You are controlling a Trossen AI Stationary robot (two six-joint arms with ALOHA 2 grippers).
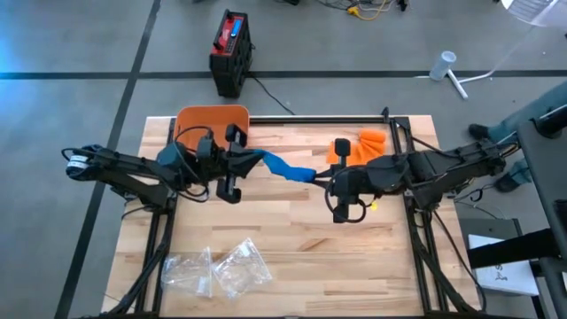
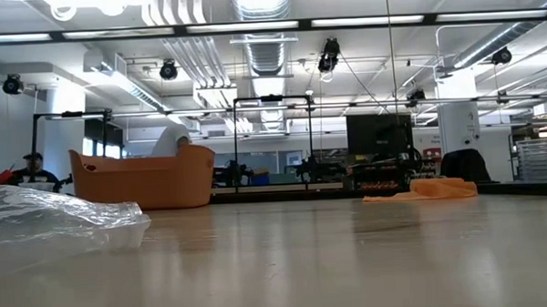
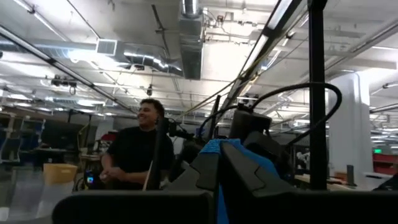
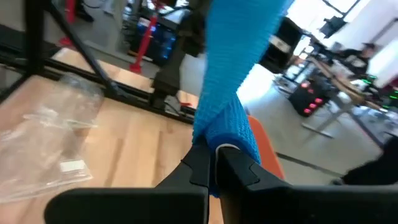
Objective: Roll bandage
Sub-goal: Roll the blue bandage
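A blue bandage [image 1: 288, 167] spans the gap between my two grippers above the middle of the wooden table [image 1: 292, 239]. My left gripper [image 1: 258, 159] comes in from the table's left and is shut on the bandage's left end. My right gripper [image 1: 326, 177] comes in from the right and is shut on the other end, where the bandage looks thicker and bunched [image 4: 227, 134]. In the right wrist view the strip [image 4: 239, 43] runs away from the fingers toward the left arm. The low view shows neither gripper. My left gripper pinches the bandage's left end [image 3: 225, 152] between its two shut fingers, coming from the table's left. The blue cloth shows just beyond the fingertips and hangs clear of the table. My right gripper pinches the thick, bunched end [image 4: 219, 144] between its two shut fingers, coming from the table's right. From there the strip leads away toward the left gripper, sagging a little and clear of the table.
An orange tub [image 1: 213, 121] stands at the table's far left and orange cloth [image 1: 365, 144] lies at the far right. Clear plastic bags [image 1: 217, 266] lie near the front left. A person [image 3: 140, 149] stands in the room beyond the table.
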